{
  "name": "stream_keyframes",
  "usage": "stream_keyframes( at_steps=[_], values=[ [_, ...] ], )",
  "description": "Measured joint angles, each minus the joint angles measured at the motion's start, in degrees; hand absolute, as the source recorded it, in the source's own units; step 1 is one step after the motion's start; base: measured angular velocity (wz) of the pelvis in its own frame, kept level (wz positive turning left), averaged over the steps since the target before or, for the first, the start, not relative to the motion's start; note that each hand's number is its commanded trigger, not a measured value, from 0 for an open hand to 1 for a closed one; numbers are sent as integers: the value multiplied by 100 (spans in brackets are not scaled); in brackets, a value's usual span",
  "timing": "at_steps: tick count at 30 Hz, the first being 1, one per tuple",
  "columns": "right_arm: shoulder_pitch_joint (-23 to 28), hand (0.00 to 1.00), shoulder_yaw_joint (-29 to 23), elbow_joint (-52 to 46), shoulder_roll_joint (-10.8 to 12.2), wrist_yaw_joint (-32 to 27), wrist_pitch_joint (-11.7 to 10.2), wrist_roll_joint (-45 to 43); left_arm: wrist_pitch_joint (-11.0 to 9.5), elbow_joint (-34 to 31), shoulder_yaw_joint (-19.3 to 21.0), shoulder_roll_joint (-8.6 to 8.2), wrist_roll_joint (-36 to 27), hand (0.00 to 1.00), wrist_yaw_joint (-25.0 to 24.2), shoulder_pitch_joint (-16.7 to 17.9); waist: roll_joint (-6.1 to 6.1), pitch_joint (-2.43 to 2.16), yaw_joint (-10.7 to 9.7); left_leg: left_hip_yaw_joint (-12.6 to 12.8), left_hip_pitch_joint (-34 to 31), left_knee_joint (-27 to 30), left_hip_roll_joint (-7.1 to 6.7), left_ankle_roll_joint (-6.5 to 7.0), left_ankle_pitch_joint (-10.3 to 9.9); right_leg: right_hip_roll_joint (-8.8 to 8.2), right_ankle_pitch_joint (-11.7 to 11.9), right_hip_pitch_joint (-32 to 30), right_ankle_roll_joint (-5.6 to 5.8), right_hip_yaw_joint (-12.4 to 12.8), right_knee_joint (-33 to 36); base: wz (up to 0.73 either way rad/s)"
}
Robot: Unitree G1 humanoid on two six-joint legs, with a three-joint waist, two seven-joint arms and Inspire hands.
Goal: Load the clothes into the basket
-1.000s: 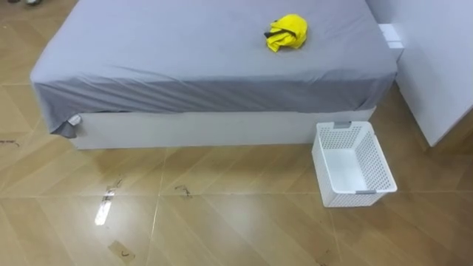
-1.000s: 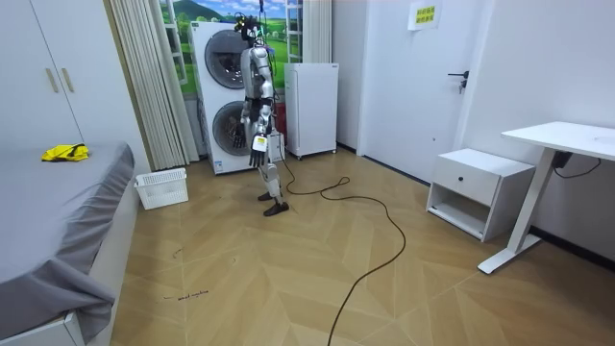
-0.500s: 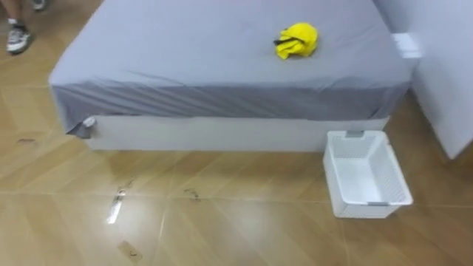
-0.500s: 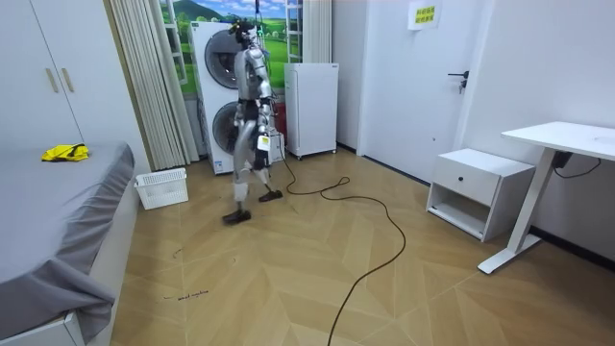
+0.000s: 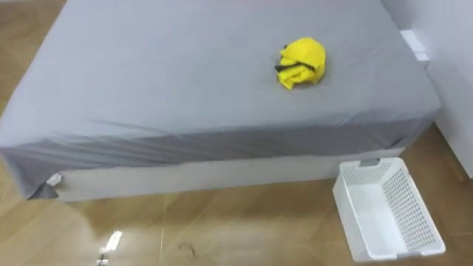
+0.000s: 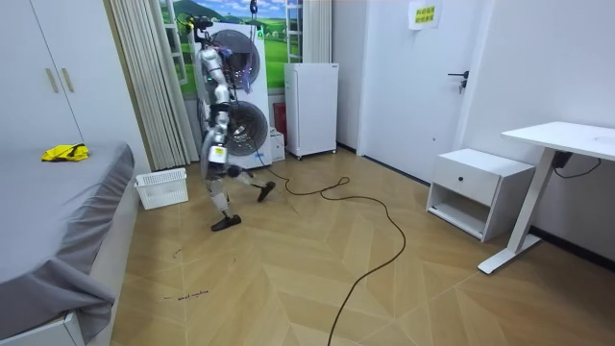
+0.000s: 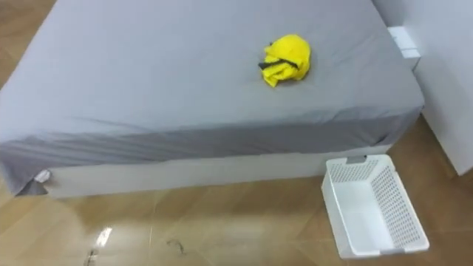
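Bed (image 5: 148, 89) spans left and centre, under grey sheet. Yellow clothes (image 5: 301, 63) bunched on bed, far right part, well apart from basket. White basket (image 5: 388, 214) on floor, near right, just beside bed corner, empty. Room view: robot mid-stride on floor right of basket, not yet at bed. Hands (image 6: 219, 154) low by its sides, too small: cannot tell open or closed; nothing yellow there. Task judged begun, approach under way: pick-up, drop into basket both left.

Nothing can be read; the print on the yellow sign (image 6: 424, 13) is too small.
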Motion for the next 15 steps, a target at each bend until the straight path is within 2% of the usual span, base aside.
stream_keyframes(
  at_steps=[1, 2, 3, 4, 5, 6, 7, 8, 9, 10, 11, 12, 13, 14, 15],
  values=[
    [-4, 0, 24, -272, 15, -32, -4, -11, 12, -24, -100, -5, -5, 0, -3, -13, 55, 26, -39, -254, 218, -92, 35, -21, -92, 284, -84, -368, -30, -193, -625, 7],
    [-16, 0, 34, -355, 29, -65, -13, -21, 22, -54, -173, -5, 19, 0, -2, -25, 53, 25, -94, -381, 315, -132, 43, -29, -138, 381, -72, -508, -25, -252, -1050, 55],
    [-40, 0, 28, -441, 66, -134, -63, -19, 38, -80, -379, -9, 86, 0, -18, -39, 30, 17, -191, -556, 550, -269, 51, -63, -223, 440, 128, -673, -17, -353, -2092, 75],
    [-38, 0, 9, -598, 99, -258, -63, -21, 83, -107, -563, -61, 134, 0, -37, -20, 45, 16, -188, -670, 787, -346, 93, -108, -351, 418, 765, -753, -63, -377, -2871, 76],
    [-37, 0, 4, -700, 115, -324, -63, -34, 96, -110, -613, -96, 156, 0, -50, -7, 78, 18, -188, -733, 926, -352, 152, -140, -425, 418, 1065, -793, -75, -396, -3080, 58],
    [-42, 0, 5, -1008, 156, -426, -80, -36, 106, -121, -661, -116, 211, 0, -79, 69, 80, -36, -132, -830, 1107, -332, 261, -234, -556, 416, 1403, -772, -241, -498, -3198, 38],
    [-142, 0, -2, -1242, 170, -476, -232, -21, 126, -84, -660, -120, 190, 0, -129, 148, 147, -86, -75, -812, 1117, -208, 389, -428, -692, 462, 1462, -666, -528, -727, -3048, 28],
    [-208, 0, -13, -1340, 170, -513, -294, -21, 151, -66, -658, -126, 170, 0, -142, 182, 201, -71, -56, -786, 1145, -161, 459, -497, -719, 500, 1363, -608, -581, -824, -2983, 24],
    [-276, 0, -30, -1669, 160, -584, -345, -50, 195, -80, -650, -118, 168, 0, -148, 280, 310, -68, -11, -723, 1219, -120, 612, -597, -716, 582, 1175, -513, -634, -935, -2785, 30],
    [-323, 0, -26, -1982, 138, -628, -401, -42, 237, -199, -623, -105, 168, 0, -144, 351, 358, -57, 27, -544, 1311, -42, 732, -746, -634, 601, 986, -476, -683, -986, -2508, 32],
    [-353, 0, -13, -2043, 125, -654, -441, -10, 254, -274, -610, -101, 175, 0, -143, 418, 371, -50, 32, -514, 1376, 6, 776, -837, -566, 586, 909, -469, -723, -1025, -2312, 32],
    [-401, 0, 9, -2238, 103, -674, -433, 8, 285, -391, -551, -106, 193, 0, -149, 527, 344, 52, 12, -585, 1490, 279, 896, -881, -460, 548, 700, -651, -621, -1176, -1735, 17],
    [-400, 0, 37, -2598, 160, -672, -434, 17, 286, -556, -430, -19, 222, 0, -146, 681, 332, 5, 40, -480, 1316, 971, 954, -892, -467, 612, 789, -680, -529, -1054, -2333, 5],
    [-388, 0, 64, -2753, 163, -675, -446, 20, 300, -561, -407, 29, 231, 0, -139, 727, 293, 4, 77, -368, 1180, 1391, 989, -923, -488, 596, 893, -664, -793, -1134, -2403, 0],
    [-394, 0, 92, -2861, 102, -689, -436, 1, 385, -602, -415, 55, 245, 0, -125, 812, 365, -15, -2, -350, 911, 2072, 1139, -1008, -435, 663, 670, -463, -845, -1215, -2383, 20]
  ],
)
